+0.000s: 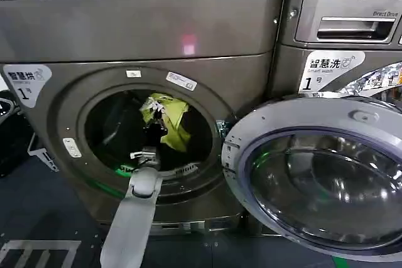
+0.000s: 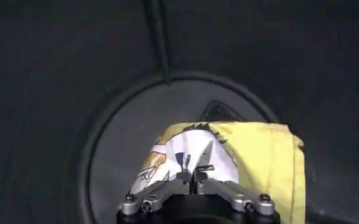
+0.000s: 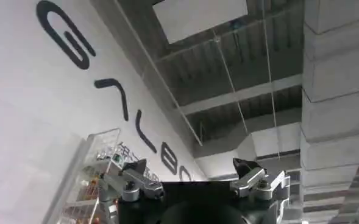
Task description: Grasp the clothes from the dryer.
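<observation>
Left arm reaching from below the porthole into the round mouth of the dryer (image 1: 125, 36), the bronze-grey machine with a plain top panel and a white "1" sticker (image 1: 24, 81) at its upper left corner. Left tool (image 2: 193, 172) inside the dark drum, fingers pressed together and pinching a fold of the clothes (image 1: 168, 117), a small yellow-green garment with a white printed patch and dark markings. Seen from the head view, garment hanging in the middle of the drum opening, bunched and draped downward just above and beyond the wrist, clear of the porthole rim. Seen from the left wrist view, white printed patch lying right at the fingertips, yellow cloth spreading out beyond it against the grey back wall of the drum (image 2: 124, 134). Dryer door (image 1: 320, 180) swung wide open to the right, glass bowl facing outward, overlapping the front of the LG-branded machine (image 1: 342, 29) beside the dryer. Right tool (image 3: 189, 171) raised and pointed up at a ceiling and a white wall with large dark lettering, fingers spread apart, holding nothing, well away from the dryer.
</observation>
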### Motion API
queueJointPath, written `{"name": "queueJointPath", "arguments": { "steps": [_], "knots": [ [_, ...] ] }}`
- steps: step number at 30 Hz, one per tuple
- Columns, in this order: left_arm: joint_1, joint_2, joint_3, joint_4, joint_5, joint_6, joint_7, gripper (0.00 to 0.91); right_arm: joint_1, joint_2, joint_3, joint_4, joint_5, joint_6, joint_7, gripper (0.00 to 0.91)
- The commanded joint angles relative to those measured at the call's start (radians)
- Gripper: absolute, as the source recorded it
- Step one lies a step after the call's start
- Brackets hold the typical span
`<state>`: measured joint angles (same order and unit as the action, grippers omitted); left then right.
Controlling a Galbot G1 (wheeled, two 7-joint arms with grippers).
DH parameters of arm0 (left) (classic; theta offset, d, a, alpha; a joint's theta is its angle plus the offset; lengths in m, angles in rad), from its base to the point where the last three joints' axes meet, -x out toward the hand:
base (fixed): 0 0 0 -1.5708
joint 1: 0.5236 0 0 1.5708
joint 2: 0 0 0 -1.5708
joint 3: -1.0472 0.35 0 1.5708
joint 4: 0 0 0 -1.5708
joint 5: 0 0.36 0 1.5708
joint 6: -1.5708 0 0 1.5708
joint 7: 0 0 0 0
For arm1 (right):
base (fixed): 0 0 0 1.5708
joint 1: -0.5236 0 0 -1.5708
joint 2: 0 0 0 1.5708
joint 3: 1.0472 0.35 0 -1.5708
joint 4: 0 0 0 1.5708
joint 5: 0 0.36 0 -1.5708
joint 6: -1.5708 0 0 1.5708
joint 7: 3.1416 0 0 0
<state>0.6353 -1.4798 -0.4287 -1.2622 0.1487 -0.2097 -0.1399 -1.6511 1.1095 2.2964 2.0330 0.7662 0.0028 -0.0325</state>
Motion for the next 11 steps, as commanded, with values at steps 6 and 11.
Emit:
{"name": "queueJointPath", "arguments": {
  "steps": [6, 11],
  "knots": [
    [0.012, -0.008, 0.001, -0.006, 0.013, 0.002, -0.009, 0.0, -0.007, -0.003, 0.006, 0.005, 0.003, -0.01, -0.003, 0.907],
    [0.014, -0.006, -0.005, -0.004, 0.026, 0.013, -0.014, 0.0, -0.009, -0.003, 0.007, 0.008, 0.005, -0.012, -0.004, 0.907]
  ]
}}
